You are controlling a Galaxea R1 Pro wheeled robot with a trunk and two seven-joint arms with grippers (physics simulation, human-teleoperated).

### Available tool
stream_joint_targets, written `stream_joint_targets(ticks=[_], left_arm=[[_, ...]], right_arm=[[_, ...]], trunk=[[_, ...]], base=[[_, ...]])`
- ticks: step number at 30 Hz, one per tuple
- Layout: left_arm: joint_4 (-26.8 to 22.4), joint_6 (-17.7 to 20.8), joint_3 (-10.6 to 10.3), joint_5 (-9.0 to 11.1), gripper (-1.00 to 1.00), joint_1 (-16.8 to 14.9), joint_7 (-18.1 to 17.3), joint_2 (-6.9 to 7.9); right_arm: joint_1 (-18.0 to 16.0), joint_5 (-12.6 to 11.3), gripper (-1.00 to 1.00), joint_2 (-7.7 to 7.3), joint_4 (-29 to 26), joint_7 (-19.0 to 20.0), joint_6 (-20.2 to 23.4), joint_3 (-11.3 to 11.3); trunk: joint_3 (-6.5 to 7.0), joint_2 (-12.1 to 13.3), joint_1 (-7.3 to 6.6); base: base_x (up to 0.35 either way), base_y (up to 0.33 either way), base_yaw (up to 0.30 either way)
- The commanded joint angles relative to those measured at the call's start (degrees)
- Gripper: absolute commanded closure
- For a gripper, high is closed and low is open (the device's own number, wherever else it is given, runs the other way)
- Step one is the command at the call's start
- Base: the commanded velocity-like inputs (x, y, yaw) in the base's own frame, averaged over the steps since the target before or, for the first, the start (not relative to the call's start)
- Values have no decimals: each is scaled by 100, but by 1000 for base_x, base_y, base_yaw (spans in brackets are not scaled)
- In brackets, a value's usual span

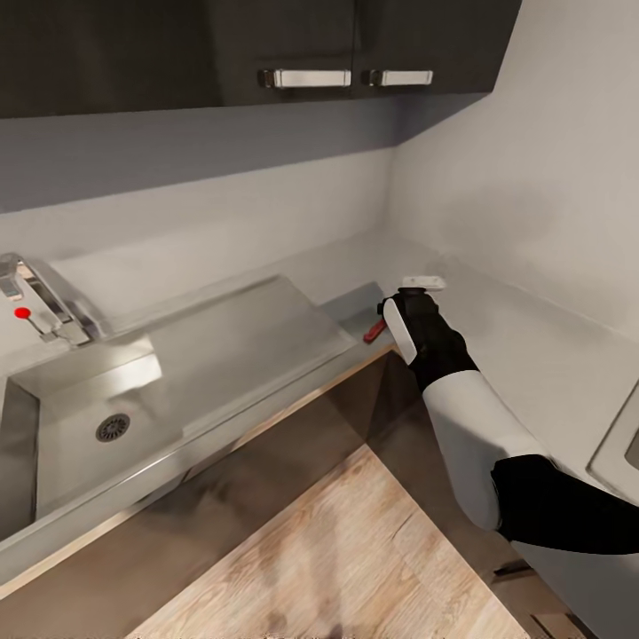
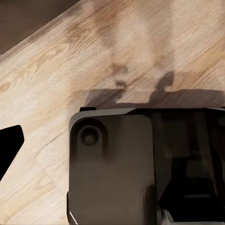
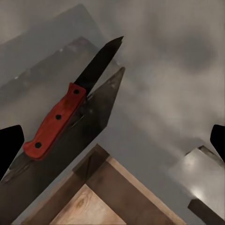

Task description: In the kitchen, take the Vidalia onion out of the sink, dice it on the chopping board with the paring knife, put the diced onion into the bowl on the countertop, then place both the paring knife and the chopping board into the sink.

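Right wrist view: the paring knife (image 3: pixel 70 105) is over the corner of the sink's drainboard, across its front edge, red handle toward the camera, dark blade pointing away. The right gripper's (image 3: pixel 112 143) fingertips (image 3: pixel 10 145) stand wide apart at the frame edges, empty, with the knife off-centre between them.

Head view: the right gripper (image 1: pixel 415 319) hangs over the knife's handle (image 1: pixel 375 330), just beside the drainboard of the sink (image 1: pixel 222 346).

Hazards:
- Closing off-centre may pinch the handle's end only, causing the knife to pivot or slip.
- A glancing contact could push the knife over the counter edge onto the wooden floor (image 1: pixel 337 559).

Left gripper: empty, pointing down at the wooden floor.
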Motion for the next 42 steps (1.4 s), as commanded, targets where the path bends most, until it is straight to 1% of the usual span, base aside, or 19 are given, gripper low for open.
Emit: stream_joint_targets(ticks=[1,11,18,42], left_arm=[[-5,-10,-15,41,-100,1,3,6],[-5,-10,-15,32,-100,1,5,5],[-5,-10,-15,32,-100,1,5,5],[-5,-10,-15,32,-100,1,5,5]], right_arm=[[-5,-61,-100,0,-3,-55,11,11],[-4,-66,-100,0,5,-44,11,20],[2,-66,-100,0,6,-43,11,20],[3,-66,-100,0,13,-43,11,20]], trunk=[[-16,-7,2],[-107,-7,2],[-170,-7,2],[-333,-7,2]], base=[[52,-57,0],[170,-181,0],[43,-46,20],[1,-1,156]])
